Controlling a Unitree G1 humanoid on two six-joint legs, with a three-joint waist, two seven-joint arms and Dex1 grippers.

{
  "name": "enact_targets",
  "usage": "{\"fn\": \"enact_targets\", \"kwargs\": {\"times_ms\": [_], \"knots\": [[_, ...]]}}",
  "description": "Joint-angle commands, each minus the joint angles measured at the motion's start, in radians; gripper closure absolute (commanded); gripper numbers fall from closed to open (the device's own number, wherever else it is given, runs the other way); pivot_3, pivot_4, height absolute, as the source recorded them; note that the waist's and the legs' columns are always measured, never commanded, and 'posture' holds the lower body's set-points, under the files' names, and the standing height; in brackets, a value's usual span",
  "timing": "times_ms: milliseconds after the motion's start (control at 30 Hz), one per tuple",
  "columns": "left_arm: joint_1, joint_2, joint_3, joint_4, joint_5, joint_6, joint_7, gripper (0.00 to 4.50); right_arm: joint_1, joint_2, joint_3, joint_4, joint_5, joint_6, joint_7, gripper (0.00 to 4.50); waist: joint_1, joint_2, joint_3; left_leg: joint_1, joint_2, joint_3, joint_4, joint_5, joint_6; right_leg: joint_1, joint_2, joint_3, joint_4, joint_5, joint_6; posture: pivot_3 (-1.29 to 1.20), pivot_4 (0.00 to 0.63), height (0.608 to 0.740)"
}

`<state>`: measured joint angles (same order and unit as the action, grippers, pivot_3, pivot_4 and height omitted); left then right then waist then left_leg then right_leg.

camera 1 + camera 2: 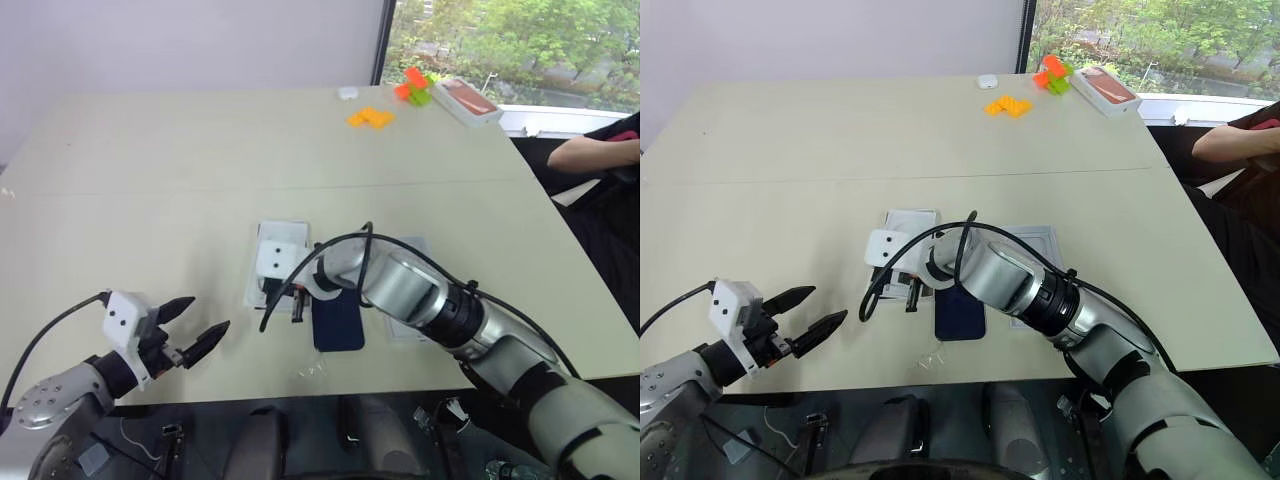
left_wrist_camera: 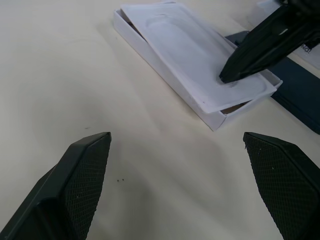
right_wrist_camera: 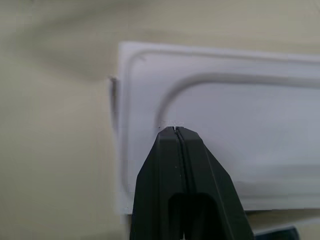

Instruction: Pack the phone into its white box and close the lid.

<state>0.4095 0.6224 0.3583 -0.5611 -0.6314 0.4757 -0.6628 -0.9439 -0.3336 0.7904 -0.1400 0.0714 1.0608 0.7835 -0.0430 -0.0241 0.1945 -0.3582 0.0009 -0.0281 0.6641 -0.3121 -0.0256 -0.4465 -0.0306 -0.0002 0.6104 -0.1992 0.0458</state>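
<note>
Here I am looking down over a pale counter [image 1: 200, 180] from the robot's head. My right tool [image 3: 175, 131] is clenched, its two black fingers pressed tip to tip with nothing between them, and the tip rests on a thin white insert [image 2: 192, 55] with an oval recess. That insert lies in the white box [image 2: 160, 62], slightly askew, with a sliver of tan interior visible at one corner. The box sits near the middle of the counter's near half. Just beside it, on the robot's right, the phone [image 1: 337, 322] lies flat on the counter, dark blue side up, partly under my right arm. Beyond the phone, further right, a flat pale rectangle that I take to be the lid [image 1: 1040, 240] lies mostly hidden by the arm. My left tool [image 1: 190, 335] hovers released over the near left part of the counter, fingers spread wide, holding nothing, well apart from the box. At the far right corner sit orange blocks [image 1: 370, 117], an orange-topped box [image 1: 467, 99] and a small white object [image 1: 347, 93]. A person's arm [image 1: 590, 152] rests beyond the counter's right edge.
</note>
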Motion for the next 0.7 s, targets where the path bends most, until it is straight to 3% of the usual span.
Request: {"fn": "enact_targets", "kwargs": {"times_ms": [33,200,700], "knots": [[0.002,-0.005,-0.002,-0.018,0.007,-0.004,0.002,0.00,-0.030,-0.047,0.005,-0.015,-0.034,-0.023,0.022,4.48,0.000,0.000,0.000,0.000,0.000,0.000,0.000,0.000,0.000,0.000,0.000,0.000,0.000,0.000,0.000,0.00,0.150,0.740],[0.000,-0.011,-0.007,-0.016,0.013,-0.005,0.002,0.00,-0.034,-0.105,-0.004,-0.049,-0.056,-0.051,0.051,4.48,0.000,0.000,0.000,0.000,0.000,0.000,0.000,0.000,0.000,0.000,0.000,0.000,0.000,0.000,0.000,0.00,0.150,0.740],[-0.019,-0.015,-0.016,-0.001,0.021,-0.010,0.005,0.00,-0.015,-0.070,-0.123,-0.031,-0.080,-0.056,-0.013,4.48,0.000,0.000,0.000,0.000,0.000,0.000,0.000,0.000,0.000,0.000,0.000,0.000,0.000,0.001,-0.001,0.00,0.150,0.740]]}}
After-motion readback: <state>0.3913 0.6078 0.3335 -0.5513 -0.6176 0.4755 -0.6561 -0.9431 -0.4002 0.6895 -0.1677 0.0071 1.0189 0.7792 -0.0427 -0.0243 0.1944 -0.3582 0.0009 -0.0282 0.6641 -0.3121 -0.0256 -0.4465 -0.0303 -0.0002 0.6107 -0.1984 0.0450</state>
